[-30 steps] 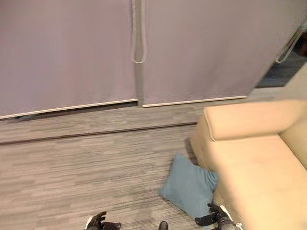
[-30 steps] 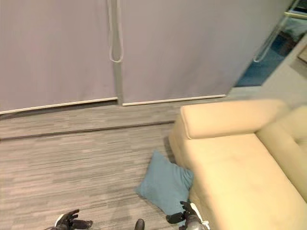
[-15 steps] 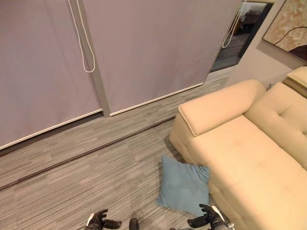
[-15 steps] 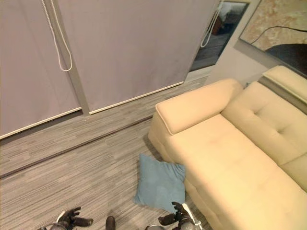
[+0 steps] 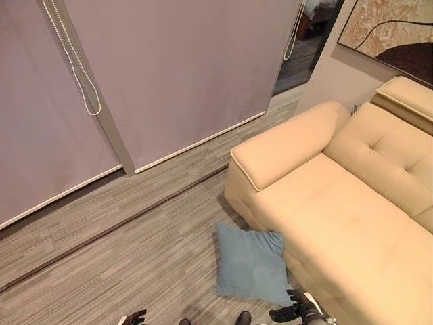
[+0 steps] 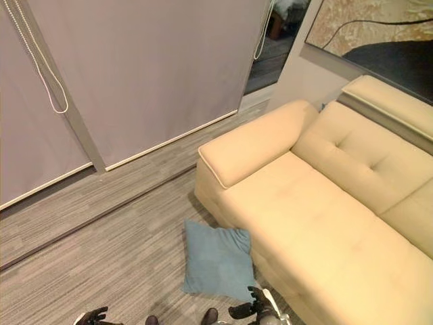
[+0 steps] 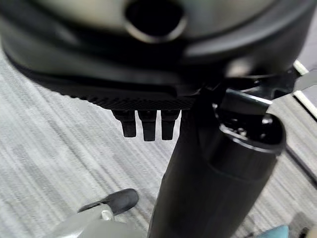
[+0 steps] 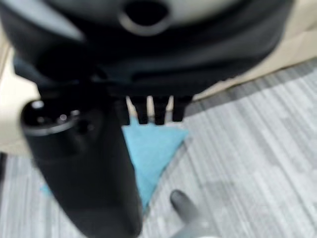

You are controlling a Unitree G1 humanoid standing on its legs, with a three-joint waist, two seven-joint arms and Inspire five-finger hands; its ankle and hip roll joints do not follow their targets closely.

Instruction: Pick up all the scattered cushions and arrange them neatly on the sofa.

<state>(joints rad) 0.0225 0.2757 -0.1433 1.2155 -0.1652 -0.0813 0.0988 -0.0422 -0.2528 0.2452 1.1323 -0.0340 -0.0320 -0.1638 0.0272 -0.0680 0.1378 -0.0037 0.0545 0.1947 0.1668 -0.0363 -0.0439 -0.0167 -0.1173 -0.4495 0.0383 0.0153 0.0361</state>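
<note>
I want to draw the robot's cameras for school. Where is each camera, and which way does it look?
Left eye view: on the head, looking down at the blue cushion on the floor by the sofa; both robot hands at the bottom edge.
Right eye view: beside it, same scene; right robot hand, left robot hand.
Left wrist view: on the left arm, looking along its own thumb and fingers at the floor.
Right wrist view: on the right arm, looking past its fingers at the cushion.
Shared: the cushion shows in both eye views and the right wrist view.
</note>
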